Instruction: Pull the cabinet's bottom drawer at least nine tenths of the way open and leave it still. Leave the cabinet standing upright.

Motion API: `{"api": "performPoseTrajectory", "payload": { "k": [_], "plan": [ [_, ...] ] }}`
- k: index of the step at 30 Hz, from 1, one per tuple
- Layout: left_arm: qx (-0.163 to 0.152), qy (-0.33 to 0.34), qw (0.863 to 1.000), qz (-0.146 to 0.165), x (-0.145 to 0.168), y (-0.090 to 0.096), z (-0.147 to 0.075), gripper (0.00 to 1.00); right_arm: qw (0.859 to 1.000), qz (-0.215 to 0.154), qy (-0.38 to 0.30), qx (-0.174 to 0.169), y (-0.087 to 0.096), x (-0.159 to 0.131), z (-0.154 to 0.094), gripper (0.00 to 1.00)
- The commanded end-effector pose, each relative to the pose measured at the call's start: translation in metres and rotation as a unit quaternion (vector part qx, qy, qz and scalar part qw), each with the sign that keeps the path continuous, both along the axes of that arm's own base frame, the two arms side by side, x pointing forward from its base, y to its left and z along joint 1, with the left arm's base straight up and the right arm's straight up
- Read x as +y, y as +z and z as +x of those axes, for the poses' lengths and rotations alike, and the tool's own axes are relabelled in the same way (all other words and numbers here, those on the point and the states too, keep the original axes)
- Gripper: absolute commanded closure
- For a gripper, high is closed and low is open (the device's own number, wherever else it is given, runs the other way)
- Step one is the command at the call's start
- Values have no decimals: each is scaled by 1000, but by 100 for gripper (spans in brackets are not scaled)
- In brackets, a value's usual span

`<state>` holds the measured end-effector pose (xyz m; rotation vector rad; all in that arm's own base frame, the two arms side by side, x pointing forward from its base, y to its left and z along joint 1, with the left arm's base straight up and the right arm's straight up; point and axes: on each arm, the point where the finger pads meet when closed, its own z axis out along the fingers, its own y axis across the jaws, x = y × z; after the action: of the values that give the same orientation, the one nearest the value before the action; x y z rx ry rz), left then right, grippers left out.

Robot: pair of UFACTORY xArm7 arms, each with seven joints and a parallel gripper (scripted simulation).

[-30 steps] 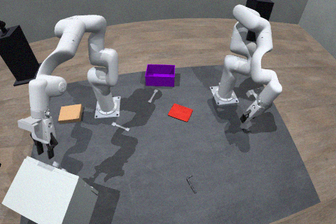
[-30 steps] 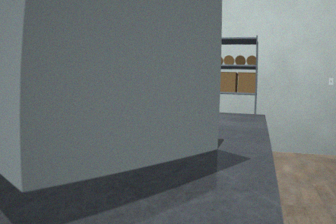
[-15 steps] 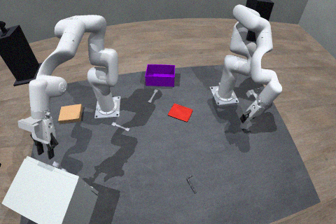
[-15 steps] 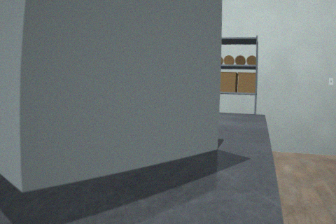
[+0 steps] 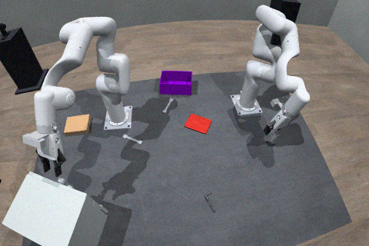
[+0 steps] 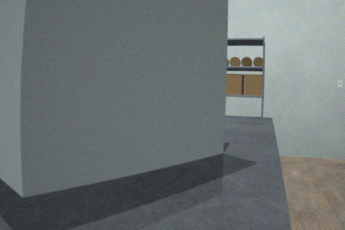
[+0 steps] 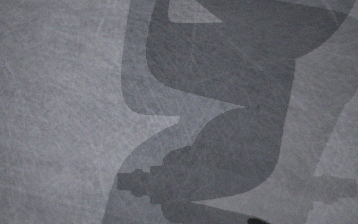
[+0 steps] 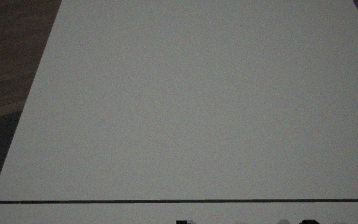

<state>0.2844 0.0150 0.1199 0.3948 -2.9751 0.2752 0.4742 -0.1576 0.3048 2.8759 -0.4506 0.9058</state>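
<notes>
The white cabinet (image 5: 45, 209) (image 6: 125, 90) (image 8: 190, 100) stands upright at the lower left of the top view. Its drawer fronts face away from the top and exterior views, so the bottom drawer's opening cannot be seen. A pale round knob (image 5: 61, 181) shows just beyond the cabinet's far top edge. My right gripper (image 5: 51, 171) is partly open and empty, pointing down just beyond that edge, close to the knob. Its dark fingertips barely show at the bottom of the right wrist view. My left gripper (image 5: 269, 135) is closed and empty, far from the cabinet, low over the mat.
An orange block (image 5: 77, 124) and a white double-ended piece (image 5: 132, 139) lie near the right arm's base. A similar white piece (image 5: 167, 105), a purple bin (image 5: 176, 89) and a red plate (image 5: 197, 124) lie between the arms. A dark angled tool (image 5: 209, 202) lies right of the cabinet.
</notes>
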Motion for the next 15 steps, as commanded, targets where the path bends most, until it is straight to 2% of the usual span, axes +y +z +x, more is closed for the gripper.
{"api": "performPoseTrajectory", "payload": {
  "k": [1, 5, 7, 15],
  "plan": [
    [-1, 0, 1000, 0, 0, 1, 1, 0, 1000, -1, 0, -2, -7, 0, 1, 40],
    [-1, 0, 1000, 0, 0, 1, 1, 0, 1000, -1, 0, -2, -20, 0, 1, 40],
    [-1, 0, 1000, 0, 0, 1, 1, 0, 1000, -1, 0, -2, -20, 0, 1, 40],
    [-1, 0, 1000, 0, 0, 1, 1, 0, 1000, -1, 0, -2, -52, 0, 1, 40]
  ]
}}
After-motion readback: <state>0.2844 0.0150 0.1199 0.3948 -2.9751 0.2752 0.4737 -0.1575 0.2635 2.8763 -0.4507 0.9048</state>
